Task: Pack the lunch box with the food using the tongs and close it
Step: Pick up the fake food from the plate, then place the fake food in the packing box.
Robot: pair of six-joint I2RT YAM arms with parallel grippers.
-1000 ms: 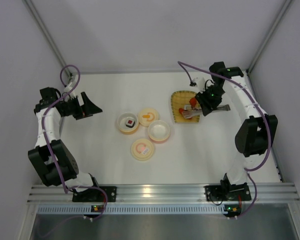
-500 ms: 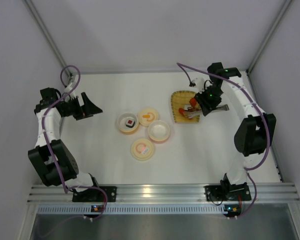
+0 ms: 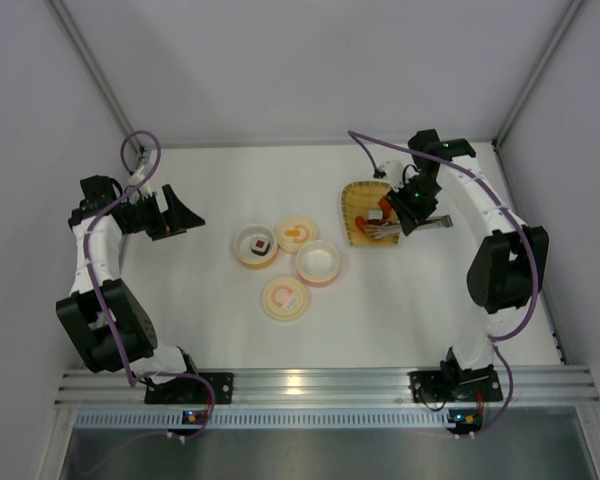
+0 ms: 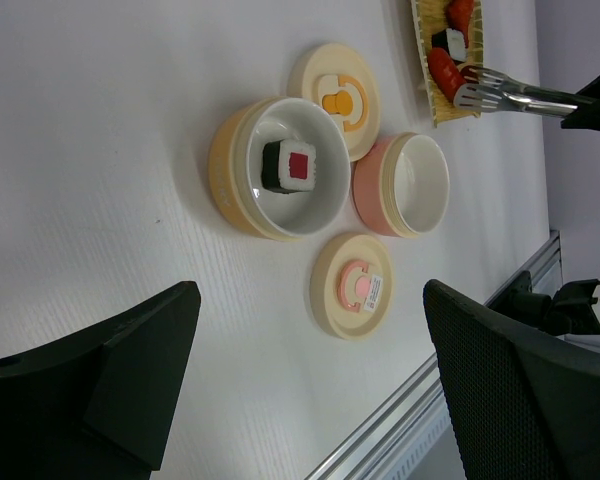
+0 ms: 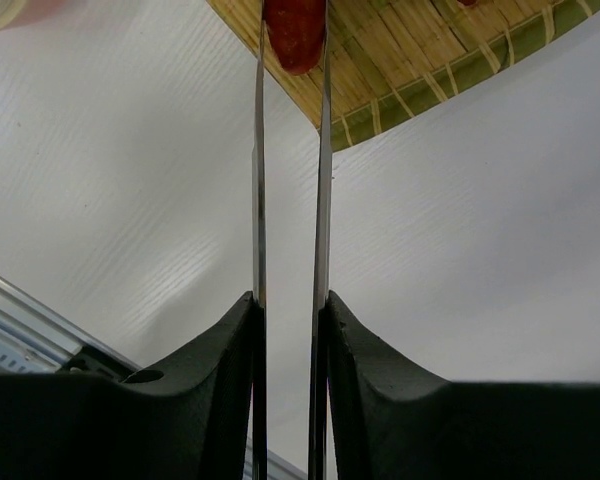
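Right tool [image 5: 290, 312] clamps tongs [image 4: 480, 94] apparently pinching red sausage [image 5: 295, 35]; left tool [image 4: 310, 292] stands wide open.

A flat white table top [image 3: 400, 320] is shut in by plain pale grey walls [image 3: 310, 70] at the left, right and far sides. Slim silver metal struts [image 3: 86, 68] climb from the far corners. A ribbed aluminium rail [image 3: 320, 384] lines the near edge, glinting under soft, even light.
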